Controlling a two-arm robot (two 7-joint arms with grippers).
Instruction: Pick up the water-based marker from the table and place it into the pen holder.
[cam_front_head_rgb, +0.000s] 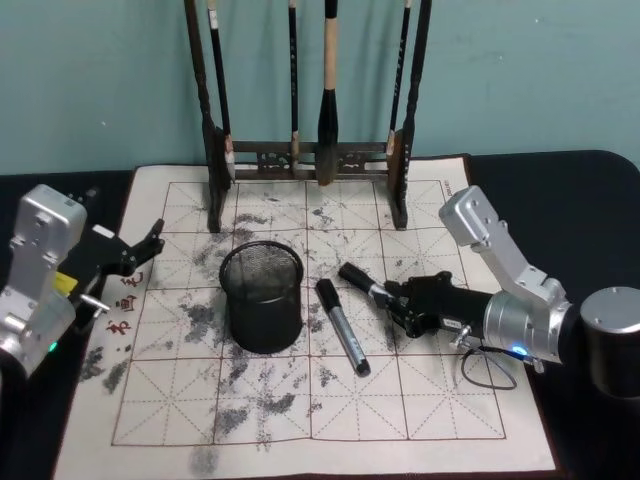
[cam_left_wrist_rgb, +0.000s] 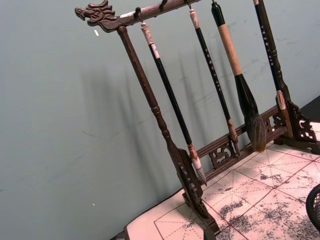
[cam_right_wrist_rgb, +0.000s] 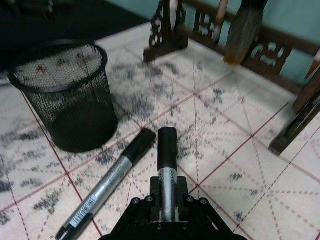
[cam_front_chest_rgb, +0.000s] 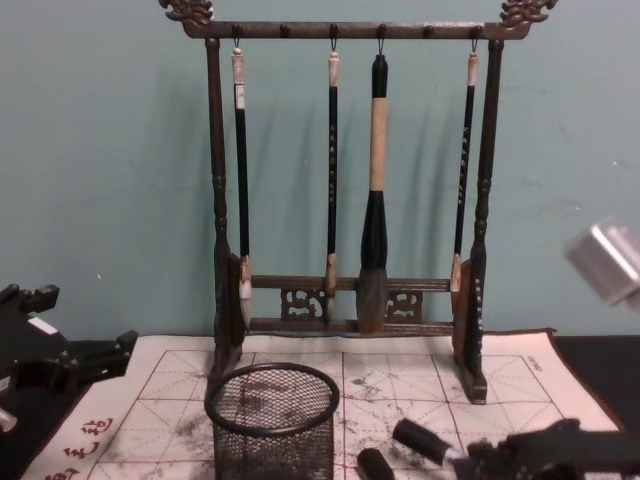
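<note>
Gripping: right claw (cam_front_head_rgb: 402, 300), over the mat's (cam_front_head_rgb: 420, 400) right half, is clamped on the tail of a marker (cam_front_head_rgb: 360, 280) — black cap forward, silver barrel between the jaws. Its long axis runs from the claw toward the mat's far-left corner, passing just behind the holder (cam_front_head_rgb: 262, 320), which stands near, mouth up. Judgement: lift, swing left, tip cap-down. Second marker (cam_front_head_rgb: 340, 325) lies flat between claw and holder — possible snag. Left claw (cam_front_head_rgb: 145, 250) is parked at the mat's left edge, spread and empty.

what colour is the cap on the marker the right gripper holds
Black cap on the marker; right wrist view.
</note>
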